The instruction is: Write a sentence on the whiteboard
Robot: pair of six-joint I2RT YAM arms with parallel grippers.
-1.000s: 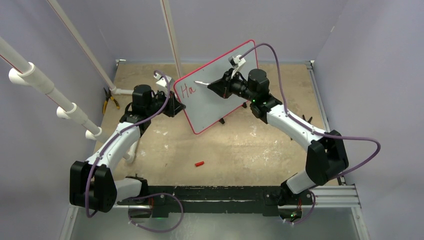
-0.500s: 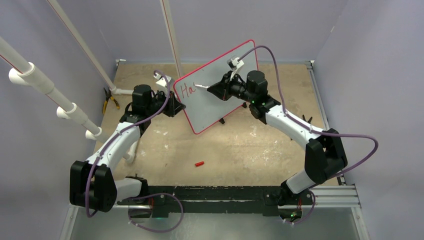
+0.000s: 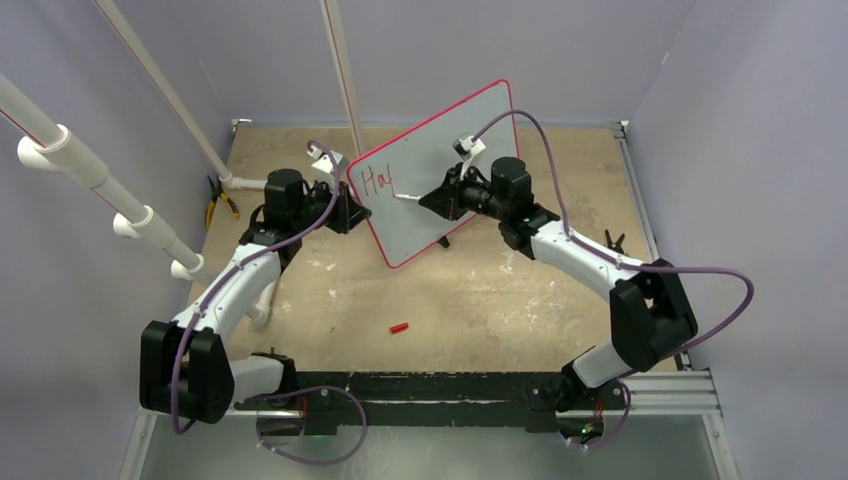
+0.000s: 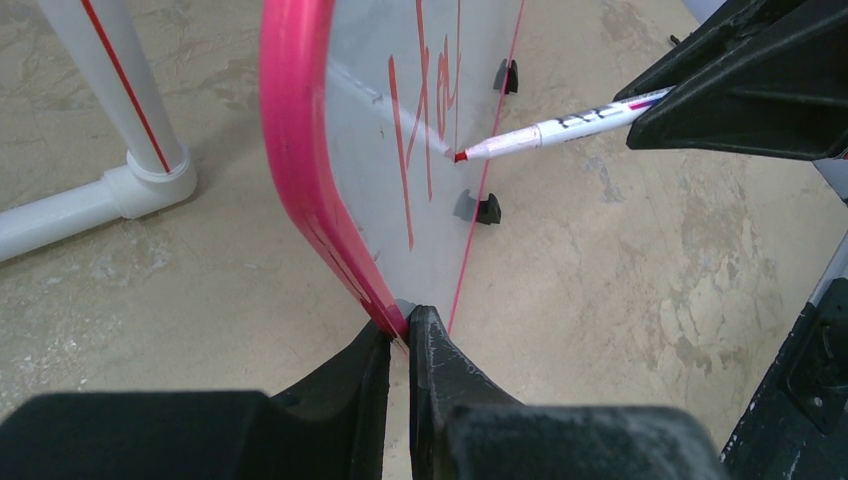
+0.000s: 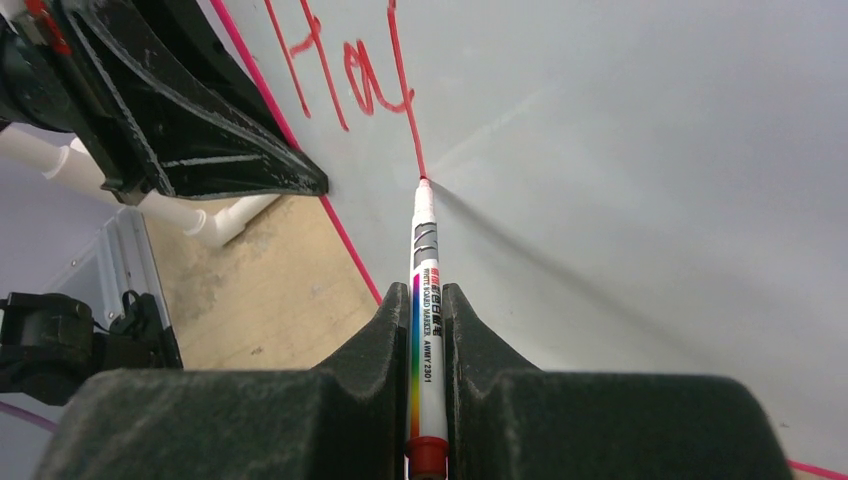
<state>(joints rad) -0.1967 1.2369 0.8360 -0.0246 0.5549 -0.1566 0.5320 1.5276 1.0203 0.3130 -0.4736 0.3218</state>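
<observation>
Top view: the whiteboard (image 3: 430, 150) stands tilted, the sentence (image 3: 375, 180) just "Ha" and a stroke near its left edge. Left wrist: left gripper (image 4: 400, 345) pinched on the whiteboard's red rim. Right wrist: right gripper (image 5: 428, 330) clamped on the marker (image 5: 424, 250), tip touching the whiteboard. I'd keep pressure light (it may flex). Its right side is cut off here.

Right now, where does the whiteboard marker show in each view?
Top external: whiteboard marker at centre, tip against the whiteboard.
Left wrist: whiteboard marker at upper right, slanting down-left.
Right wrist: whiteboard marker at bottom centre, pointing up.
Shared landmark: red lettering "Ha" beside the tip.
</observation>
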